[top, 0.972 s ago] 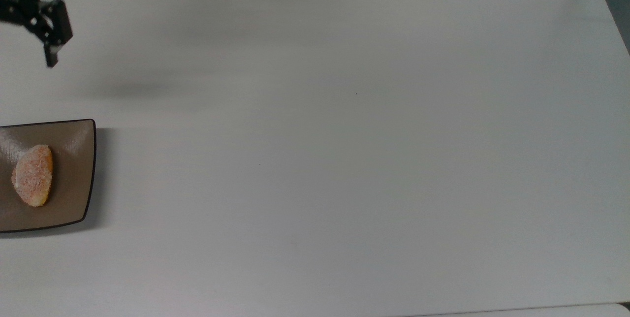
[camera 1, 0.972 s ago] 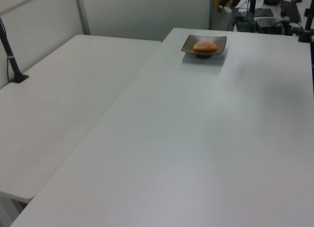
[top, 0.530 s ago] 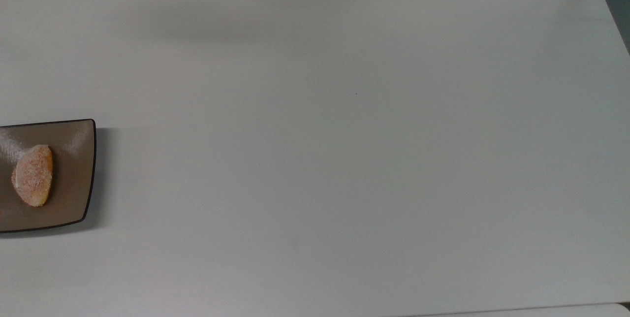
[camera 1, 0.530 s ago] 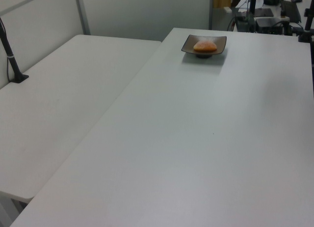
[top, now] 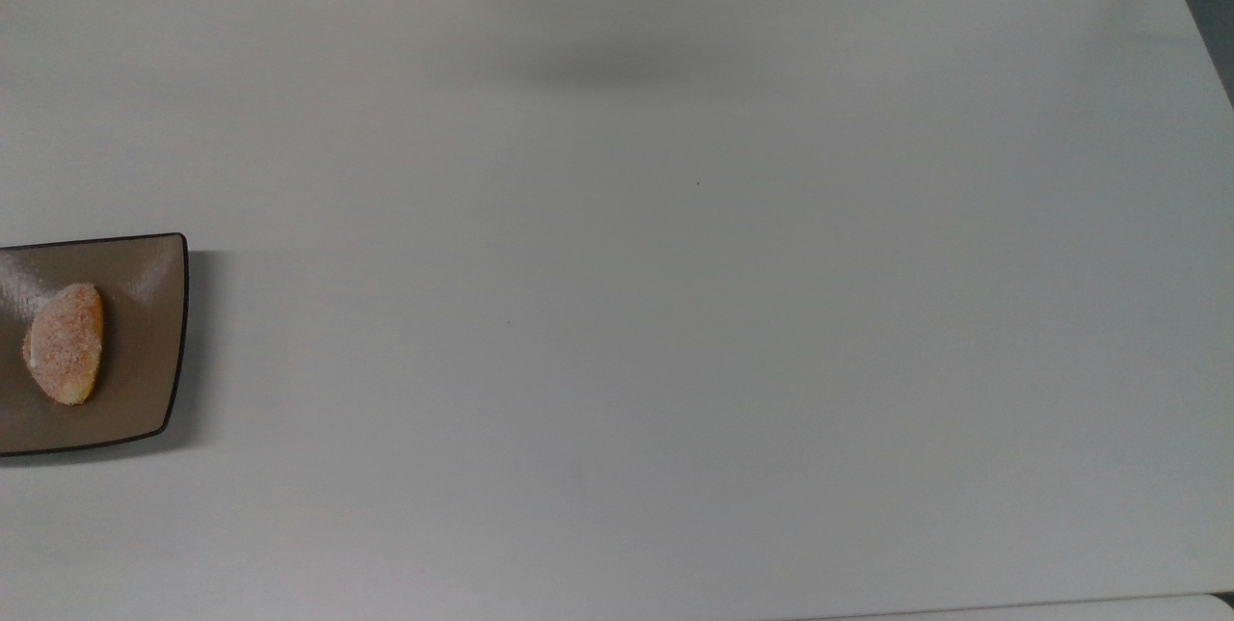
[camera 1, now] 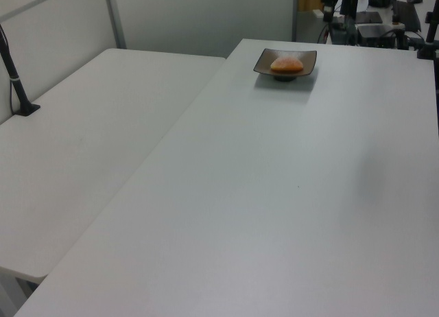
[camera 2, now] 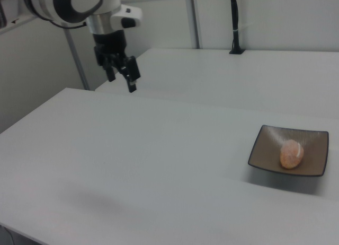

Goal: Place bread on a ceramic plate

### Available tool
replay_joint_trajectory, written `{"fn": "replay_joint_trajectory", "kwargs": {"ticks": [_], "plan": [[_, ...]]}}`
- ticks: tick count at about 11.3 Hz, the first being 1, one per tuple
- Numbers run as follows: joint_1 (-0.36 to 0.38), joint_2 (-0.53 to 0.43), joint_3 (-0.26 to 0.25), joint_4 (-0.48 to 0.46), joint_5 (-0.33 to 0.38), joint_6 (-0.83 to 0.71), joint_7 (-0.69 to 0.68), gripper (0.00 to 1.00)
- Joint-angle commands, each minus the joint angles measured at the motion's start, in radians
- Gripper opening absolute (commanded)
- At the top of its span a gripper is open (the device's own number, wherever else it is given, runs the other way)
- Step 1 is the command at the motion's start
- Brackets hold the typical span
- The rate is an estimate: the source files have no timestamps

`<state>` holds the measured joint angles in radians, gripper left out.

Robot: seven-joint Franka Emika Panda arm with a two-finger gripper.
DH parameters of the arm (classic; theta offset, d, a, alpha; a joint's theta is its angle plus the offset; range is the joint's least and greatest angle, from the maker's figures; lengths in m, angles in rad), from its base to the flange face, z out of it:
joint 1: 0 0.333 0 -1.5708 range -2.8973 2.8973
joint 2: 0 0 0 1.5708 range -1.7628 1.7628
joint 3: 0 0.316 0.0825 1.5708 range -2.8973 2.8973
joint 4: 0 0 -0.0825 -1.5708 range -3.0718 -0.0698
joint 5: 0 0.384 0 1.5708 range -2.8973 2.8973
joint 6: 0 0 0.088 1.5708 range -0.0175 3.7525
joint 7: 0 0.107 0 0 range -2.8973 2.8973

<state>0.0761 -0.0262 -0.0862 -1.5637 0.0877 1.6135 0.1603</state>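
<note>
Bread (top: pixel 64 343) lying flat on the ceramic plate (top: pixel 145 312), well inside the dark rim, long axis running up and down in the top view, touching nothing but the glossy surface

Placed off-centre, probably for no better reason than the spot of release; still far enough from every edge not to roll or slide off, given the raised rim and the bun's flat underside

Plate itself resting square on the white table (top: pixel 617 312), at the top view's left edge and partly cut off there; at the far end of the table in the left view, at the right view's right

Gripper (camera 2: pixel 123 81) hanging high over the table at the right view's upper left, well apart from plate and bread, pointing downward with a slight tilt

Jaws spread, with nothing between them; sensible for a finished drop, since an empty, open hand held high and away leaves no chance of brushing the bun or nudging the plate

Judged from this: task goal met, bread on plate, no contact left to manage

No further move called for beyond parking the arm; only risk a careless sweep low across the plate's end of the table
</note>
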Motion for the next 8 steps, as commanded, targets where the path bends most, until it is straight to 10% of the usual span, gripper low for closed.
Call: {"fn": "replay_joint_trajectory", "kwargs": {"ticks": [1,8], "plan": [[0.1,-0.037,-0.011,-0.084,-0.048,0.037,-0.033,1.0],[0.079,-0.02,-0.007,-0.113,-0.036,0.173,-0.269,1.0]]}}
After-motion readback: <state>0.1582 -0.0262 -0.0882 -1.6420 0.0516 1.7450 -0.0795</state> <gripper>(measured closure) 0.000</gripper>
